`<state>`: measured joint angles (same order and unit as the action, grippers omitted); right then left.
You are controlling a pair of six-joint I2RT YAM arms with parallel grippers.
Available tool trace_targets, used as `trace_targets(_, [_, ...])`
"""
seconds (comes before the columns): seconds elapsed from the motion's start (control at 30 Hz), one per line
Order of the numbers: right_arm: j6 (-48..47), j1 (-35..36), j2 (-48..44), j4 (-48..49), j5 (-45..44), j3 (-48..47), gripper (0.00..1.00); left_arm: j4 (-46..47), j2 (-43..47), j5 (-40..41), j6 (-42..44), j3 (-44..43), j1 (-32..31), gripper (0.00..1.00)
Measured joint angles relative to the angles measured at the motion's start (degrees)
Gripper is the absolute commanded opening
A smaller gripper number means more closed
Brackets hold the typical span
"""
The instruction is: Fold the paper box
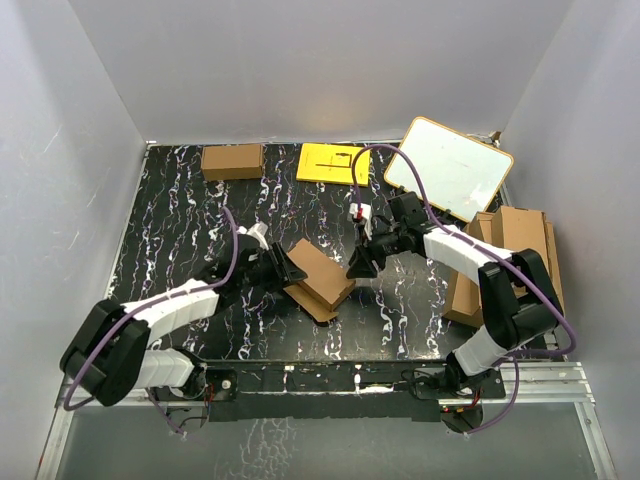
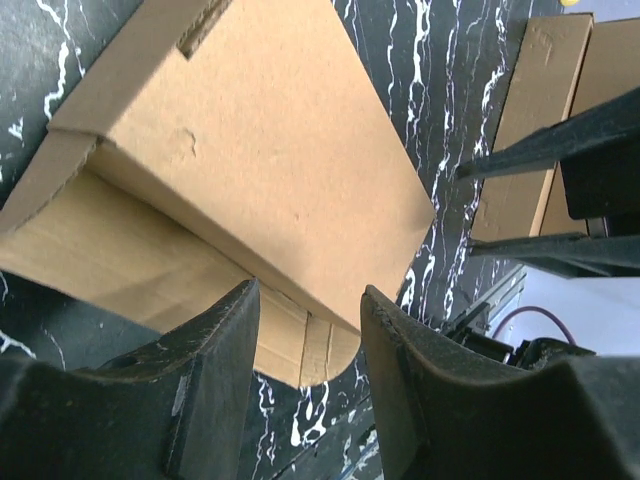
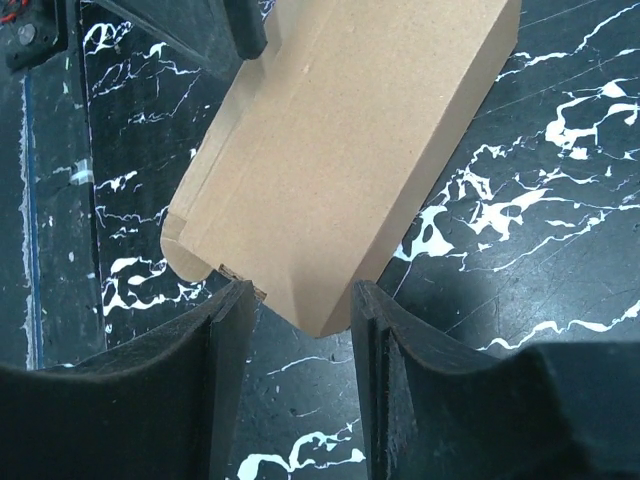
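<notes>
L gripper [image 1: 290,268]: jaws straddle the long side of the paper box [image 1: 322,275], I can't tell if pinching | R gripper [image 1: 358,268]: released, jaws apart around its corner | box lies on the counter [image 1: 200,220] between both, equally near

Worktop [image 1: 200,220]: black surface with white marbled veining, glossy in places. Enclosure: plain white back wall [image 1: 320,70], left wall [image 1: 60,180] and right wall [image 1: 590,140] rising from the worktop edges, no windows seen. Light is even and diffuse, with soft shadows. A metal rail [image 1: 560,375] runs along the near edge. A whiteboard [image 1: 450,168] sits tilted at the far right corner, with a yellow sheet [image 1: 330,163] and a small carton [image 1: 232,161] along the far edge. A pile of cardboard sheets [image 1: 520,235] lies by the right wall.
</notes>
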<state>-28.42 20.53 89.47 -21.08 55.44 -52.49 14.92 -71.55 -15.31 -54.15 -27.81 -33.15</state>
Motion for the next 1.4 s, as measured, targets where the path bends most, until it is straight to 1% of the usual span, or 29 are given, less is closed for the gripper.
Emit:
trace_targets(0.1, [1.62,-0.04,0.61,1.27,-0.11,0.00,0.48,0.00,-2.71,0.70,0.24,-1.81,0.00,0.43])
trace_targets(0.27, [2.97,-0.04,1.42,2.36,-0.44,0.02,0.46,-0.70,-4.55,2.08,1.33,-3.50,-0.09,0.43])
trace_targets(0.57, [3.06,-0.04,2.78,2.29,-0.57,0.63,0.42,-4.02,-10.86,3.32,5.27,-8.39,-0.04,0.40])
trace_targets(0.8, [1.11,-0.04,2.82,0.90,0.57,0.63,0.44,-6.58,-14.29,3.43,9.66,-13.90,1.05,0.42])
trace_targets(0.93, [-0.59,-0.04,2.43,-0.28,0.63,0.63,0.46,-7.43,-13.90,3.26,12.74,-15.41,1.55,0.43])
trace_targets(1.07, [-3.65,-0.09,0.57,-2.16,-0.39,0.63,0.47,-9.81,-10.56,2.47,16.22,-14.80,1.60,0.43])
trace_targets(1.1, [-4.90,-0.09,-0.31,-2.73,-0.46,0.63,0.48,-9.88,-8.61,1.88,17.27,-13.94,1.60,0.43])
trace_targets(1.17, [-8.07,-0.20,-2.43,-3.96,-0.33,0.70,0.50,-9.55,-3.34,0.24,19.19,-11.37,1.53,0.47])
trace_targets(1.27, [-14.60,-0.31,-5.66,-6.14,0.98,0.98,0.53,-7.19,5.20,-1.73,22.18,-6.21,0.22,0.48])
trace_targets(1.4, [-28.92,-0.35,-8.63,-10.40,4.07,2.78,0.71,-0.04,15.06,-2.29,27.65,2.01,-6.08,0.54])
